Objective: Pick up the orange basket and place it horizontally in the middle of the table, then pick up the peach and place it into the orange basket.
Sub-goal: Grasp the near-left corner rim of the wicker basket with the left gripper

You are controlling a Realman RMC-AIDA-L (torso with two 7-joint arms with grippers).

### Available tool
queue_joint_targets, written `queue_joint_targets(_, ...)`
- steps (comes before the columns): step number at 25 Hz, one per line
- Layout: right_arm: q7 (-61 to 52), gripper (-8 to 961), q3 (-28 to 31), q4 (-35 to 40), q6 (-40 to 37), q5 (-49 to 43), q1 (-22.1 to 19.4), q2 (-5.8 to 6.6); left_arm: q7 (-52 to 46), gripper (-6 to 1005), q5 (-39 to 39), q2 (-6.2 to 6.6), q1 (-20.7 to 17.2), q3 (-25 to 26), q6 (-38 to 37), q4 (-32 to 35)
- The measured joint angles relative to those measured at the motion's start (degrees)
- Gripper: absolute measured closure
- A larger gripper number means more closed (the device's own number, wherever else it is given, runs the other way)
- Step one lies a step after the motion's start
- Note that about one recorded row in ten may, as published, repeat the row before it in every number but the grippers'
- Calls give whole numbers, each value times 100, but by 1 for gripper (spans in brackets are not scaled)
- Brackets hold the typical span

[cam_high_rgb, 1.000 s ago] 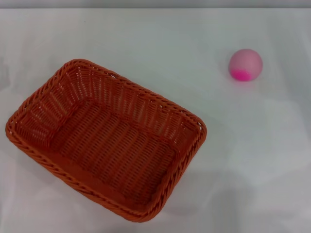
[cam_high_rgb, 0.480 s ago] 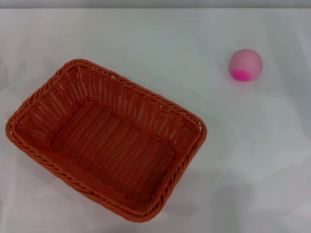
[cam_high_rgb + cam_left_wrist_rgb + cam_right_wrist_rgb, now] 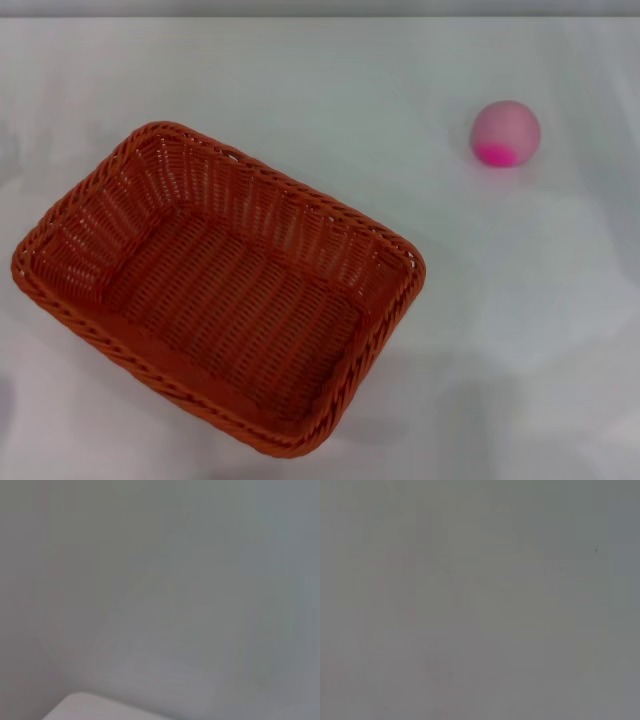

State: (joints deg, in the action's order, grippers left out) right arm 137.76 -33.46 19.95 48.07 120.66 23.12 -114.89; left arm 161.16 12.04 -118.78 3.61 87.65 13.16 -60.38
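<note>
The orange basket (image 3: 215, 290) rests on the white table (image 3: 330, 90), left of centre, turned at a slant so its long side runs from far left to near right. It holds nothing. The peach (image 3: 506, 132), pale pink with a magenta patch facing me, sits alone at the far right, well apart from the basket. Neither gripper shows in the head view. Both wrist views show only plain grey surface, with a pale rounded edge in a corner of the left wrist view.
Bare white tabletop lies between the basket and the peach and along the far side. The table's far edge (image 3: 320, 17) runs across the top of the head view.
</note>
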Motion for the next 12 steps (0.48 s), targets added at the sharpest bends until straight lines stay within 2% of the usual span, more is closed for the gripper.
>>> queue_joint_targets(3, -1, 549, -3, 0, -1, 1, -4, 1, -3, 496, -163, -1, -173, 70, -1191, -892)
queue_joint_targets(4, -2, 549, -4, -1, -3, 1, -8, 3, 8, 496, -191, -2, -202, 80, -1926, -1370)
queue_joint_targets(5, -2, 549, -3, -6, -6, 1, -15, 6, 8, 497, -191, -2, -202, 80, -1926, -1370)
queue_joint_targets(9, -7, 549, -3, -14, -11, 1, -42, 10, 46, 497, -205, 3, -121, 212, -3534, -2217)
queue_joint_targets(10, -17, 549, -3, -11, -11, 2, -44, 11, 76, 497, -209, 14, -5, 359, -4405, -2598)
queue_joint_targets(11, -33, 549, -2, -8, -11, 2, -46, 11, 76, 496, -209, 14, -5, 359, -4405, -2598)
queue_joint_targets(12, -33, 549, -2, -8, -11, 2, -46, 11, 84, 496, -210, 17, 69, 434, -4745, -2743)
